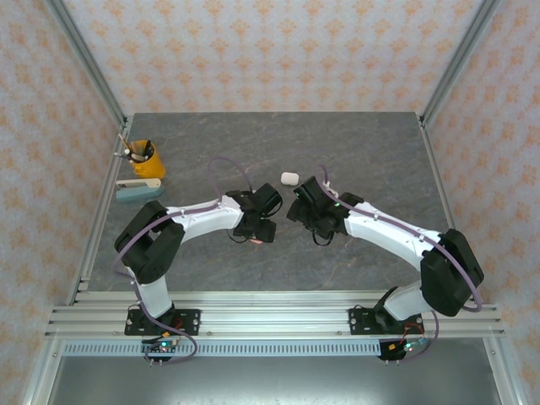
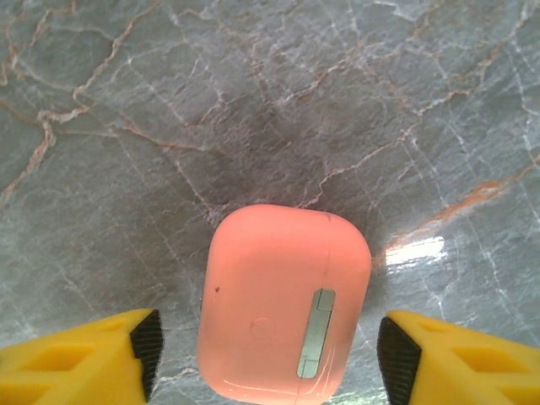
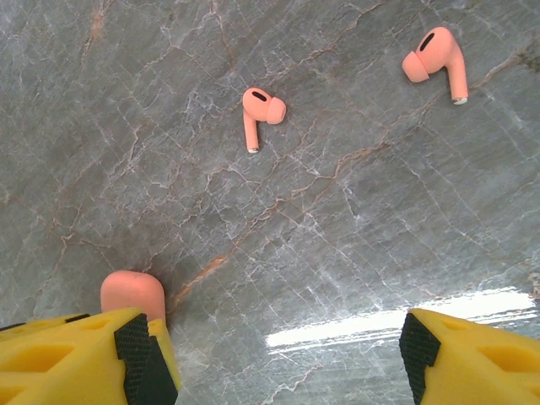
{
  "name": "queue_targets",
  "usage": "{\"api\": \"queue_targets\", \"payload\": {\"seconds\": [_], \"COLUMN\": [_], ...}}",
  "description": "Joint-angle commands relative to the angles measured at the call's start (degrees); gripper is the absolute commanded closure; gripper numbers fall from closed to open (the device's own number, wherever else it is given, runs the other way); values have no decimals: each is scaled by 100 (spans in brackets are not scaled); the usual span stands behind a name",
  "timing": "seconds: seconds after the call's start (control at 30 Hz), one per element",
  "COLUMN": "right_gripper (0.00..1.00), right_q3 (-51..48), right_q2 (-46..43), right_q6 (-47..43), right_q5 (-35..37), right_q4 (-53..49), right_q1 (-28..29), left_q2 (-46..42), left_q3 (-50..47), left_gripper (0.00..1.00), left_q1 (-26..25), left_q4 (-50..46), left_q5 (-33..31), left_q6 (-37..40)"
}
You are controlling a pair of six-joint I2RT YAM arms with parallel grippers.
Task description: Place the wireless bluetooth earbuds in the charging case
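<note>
While both arms bend inward over the grey veined surface (image 1: 354, 143), their wrists sit close together near its middle. Left claw (image 2: 272, 353): yellow fingers spread, one on either side of the coral-pink charging case (image 2: 283, 304), with a clear gap on each side; the case lies flat on the surface. Right claw (image 3: 278, 353): spread, nothing between the fingers. A small white case (image 1: 289, 178) rests just beyond the wrists. Two coral-pink earbuds (image 3: 260, 110) (image 3: 439, 57) lie loose on the surface ahead of the right claw, apart from each other, outside either case.

Two earbuds (image 3: 261, 114) lie apart on the table (image 3: 337, 253), beyond the charging case (image 3: 131, 295).
</note>
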Motion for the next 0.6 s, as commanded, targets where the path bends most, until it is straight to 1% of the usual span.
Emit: {"api": "queue_targets", "payload": {"seconds": [0.0,0.1,0.2,0.33,0.43,0.57], "right_gripper": [21,22,21,18,16,16], "right_q3": [-33,21,228,779,1405,2353], "right_q2": [-125,-43,206,851,1528,2408], "right_q6": [66,161,371,861,1237,1604], "right_q5": [170,157,226,348,361,346], "right_q4": [-295,-334,-464,-784,-1105,-1472], "right_q1": [-26,58,276,689,972,1225], "left_q2": [-398,-691,-1043,-1388,-1517,-1650], "left_q3": [91,130,91,95,104,-29], "left_gripper": [20,9,0,0,0,0], "left_q1": [13,188,609,1280,1800,2483], "left_q4": [-19,-62,-45,-50,-44,138], "left_q5": [-232,-281,-147,52,183,556], "left_q6": [-58,-16,22,165,250,211]}}
